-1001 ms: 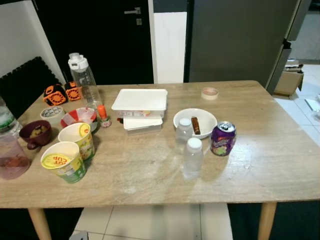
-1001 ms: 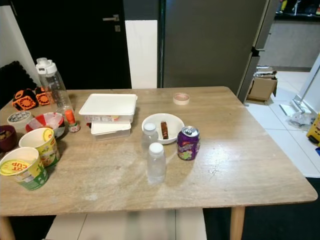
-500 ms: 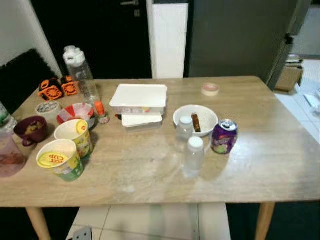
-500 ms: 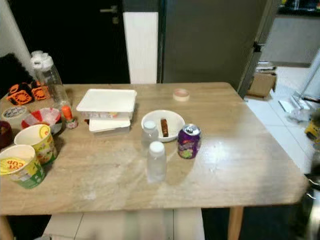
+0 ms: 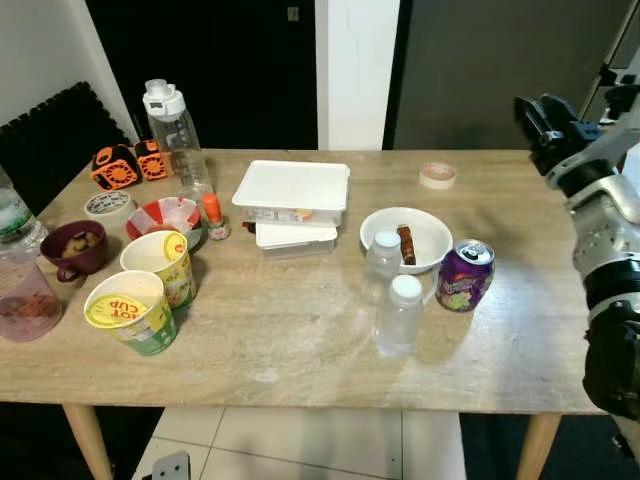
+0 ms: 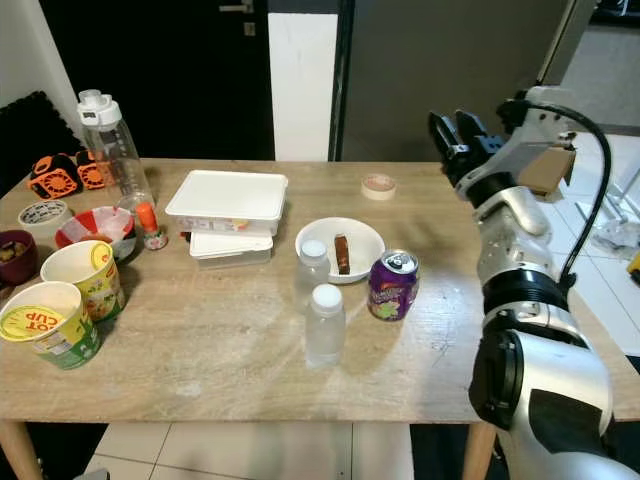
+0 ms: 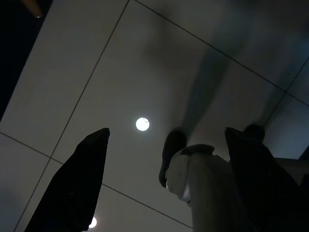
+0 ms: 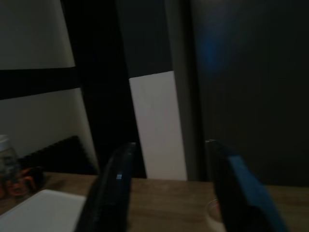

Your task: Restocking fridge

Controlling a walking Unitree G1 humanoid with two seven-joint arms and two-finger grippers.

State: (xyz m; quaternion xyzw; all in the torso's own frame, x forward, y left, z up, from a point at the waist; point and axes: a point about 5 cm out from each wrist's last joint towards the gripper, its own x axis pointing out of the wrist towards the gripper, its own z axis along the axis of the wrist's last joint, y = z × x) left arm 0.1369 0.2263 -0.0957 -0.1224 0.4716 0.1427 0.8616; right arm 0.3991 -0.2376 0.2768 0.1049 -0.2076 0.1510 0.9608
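Looks like the very start of a pick: the right gripper (image 6: 455, 135) is raised above the far right part of the wooden table (image 6: 240, 350), its two black fingers spread apart with nothing between them, pointing toward the dark fridge (image 6: 440, 70) behind the table rather than down at anything. The things most likely bound for the fridge sit nearer the robot than that gripper and toward its left: the purple drink can (image 6: 393, 285) is the closest of them, just below and slightly left of the fingers, well apart from them; the small clear bottle (image 6: 325, 325) stands further left and nearer still, with a second small bottle (image 6: 313, 264) just behind it, beside the white bowl (image 6: 340, 248). My guess is the next move calls for tipping the wrist down and bringing the open fingers low and toward the can, straddling it before closing. The left gripper (image 7: 164, 183) hangs idle over the tiled floor (image 7: 72, 72), fingers spread wide
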